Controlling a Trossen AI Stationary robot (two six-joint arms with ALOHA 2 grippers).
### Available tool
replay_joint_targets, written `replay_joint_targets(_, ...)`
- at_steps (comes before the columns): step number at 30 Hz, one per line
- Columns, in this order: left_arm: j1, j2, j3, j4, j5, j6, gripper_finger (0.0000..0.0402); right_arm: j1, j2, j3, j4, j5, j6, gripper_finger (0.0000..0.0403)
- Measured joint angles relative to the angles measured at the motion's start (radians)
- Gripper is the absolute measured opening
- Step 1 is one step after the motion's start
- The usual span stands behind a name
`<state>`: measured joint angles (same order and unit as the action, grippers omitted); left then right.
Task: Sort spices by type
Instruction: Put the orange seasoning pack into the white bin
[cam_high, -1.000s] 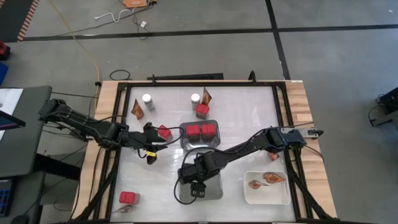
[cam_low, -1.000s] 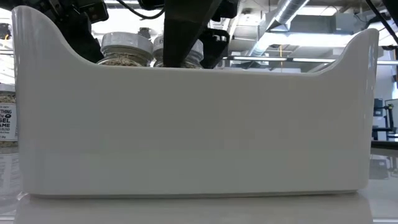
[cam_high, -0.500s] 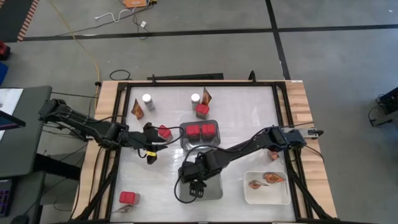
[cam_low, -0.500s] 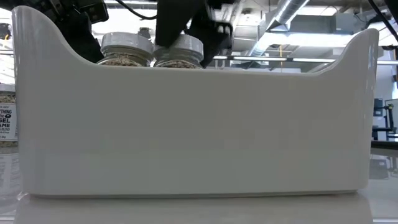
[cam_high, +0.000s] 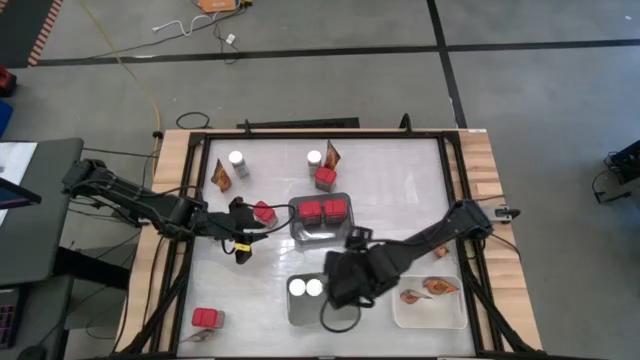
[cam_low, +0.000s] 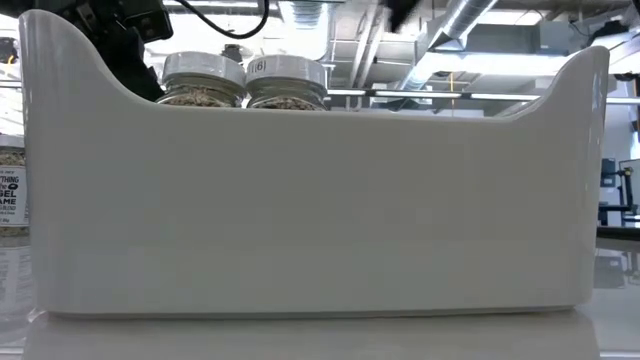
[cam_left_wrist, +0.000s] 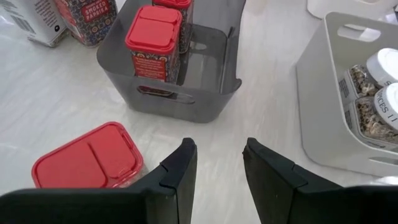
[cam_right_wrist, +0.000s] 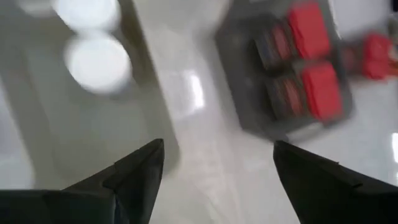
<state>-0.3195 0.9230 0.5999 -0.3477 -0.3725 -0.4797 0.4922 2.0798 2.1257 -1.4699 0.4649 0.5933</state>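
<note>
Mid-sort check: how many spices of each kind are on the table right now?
Red boxy containers: 5
Clear jars with white lids: 4
Orange-brown packets: 5 clearly seen
Total: 14

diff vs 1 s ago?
The right gripper was down over the grey tray at the table's near edge; it has pulled away toward the right, jaws open and empty. Two white-lidded jars now show uncovered in that tray. The left gripper stays by the loose red container, jaws open. Other spices unmoved.
</note>
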Motion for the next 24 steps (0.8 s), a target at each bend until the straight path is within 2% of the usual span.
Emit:
replay_joint_targets(3, 0.0, 0.0, 0.0, 0.001, 0.0, 0.0, 0.0126, 0.039, -0.048, -0.122, -0.023, 0.06, 0.06, 0.033)
replay_joint_targets(7, 0.0, 0.0, 0.0, 0.001, 0.0, -0.013, 0.0126, 0.077, -0.172, -0.393, 0.063, 0.082, 0.146, 0.033)
replay_joint_targets(13, 0.0, 0.0, 0.0, 0.001, 0.0, -0.015, 0.0126, 0.069, -0.483, -0.832, 0.33, 0.122, 0.205, 0.033)
replay_joint_targets(16, 0.0, 0.0, 0.0, 0.001, 0.0, -0.015, 0.0126, 0.031, -0.68, -1.023, 0.512, 0.201, 0.142, 0.033)
replay_joint_targets(19, 0.0, 0.0, 0.0, 0.001, 0.0, -0.015, 0.0126, -0.021, -0.875, -1.195, 0.736, 0.274, 0.006, 0.033)
replay_joint_targets(24, 0.0, 0.0, 0.0, 0.002, 0.0, -0.015, 0.0126, -0.13, -1.132, -1.461, 1.18, 0.269, -0.264, 0.033)
